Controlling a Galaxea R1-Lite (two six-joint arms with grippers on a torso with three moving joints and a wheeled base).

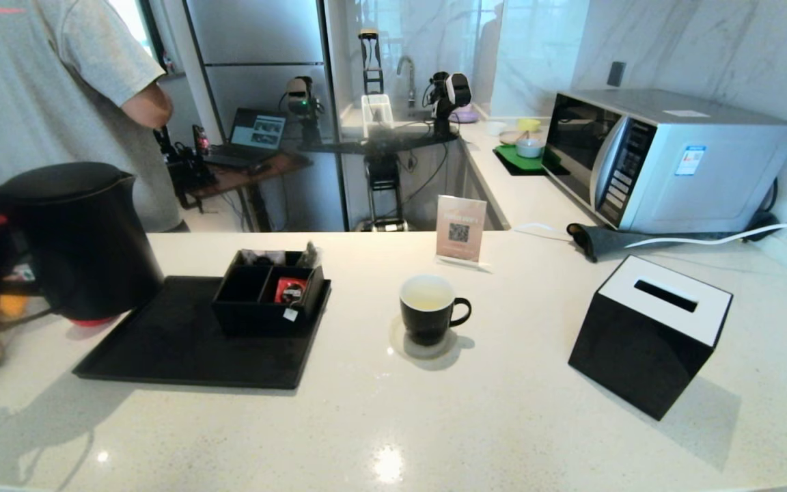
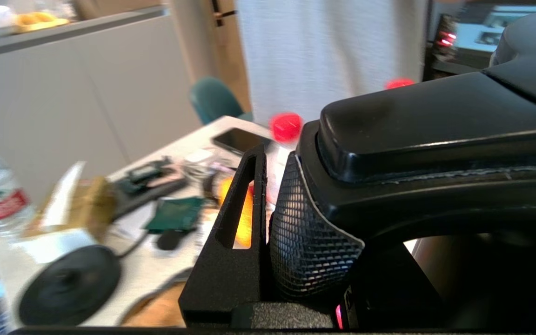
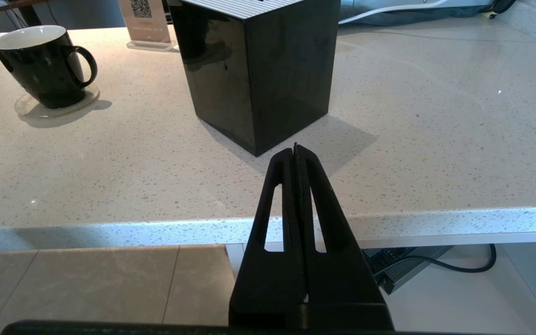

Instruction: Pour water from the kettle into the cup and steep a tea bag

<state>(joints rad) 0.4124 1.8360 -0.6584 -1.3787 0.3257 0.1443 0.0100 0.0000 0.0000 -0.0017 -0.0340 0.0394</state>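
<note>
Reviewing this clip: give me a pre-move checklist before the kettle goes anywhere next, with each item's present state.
1. Left claw shut on the kettle handle: ok, fingers clamp the handle in the left wrist view.
2. Kettle upright, lid on: ok.
3. Cup upright on its coaster, apart from the kettle: ok.
4. Water in the cup: ok, faintly yellowish liquid shows inside.
5. Tea bag in the cup: cannot tell, no string or tag visible.
6. Right claw shut and parked in front of the counter edge, out of the way: ok.
</note>
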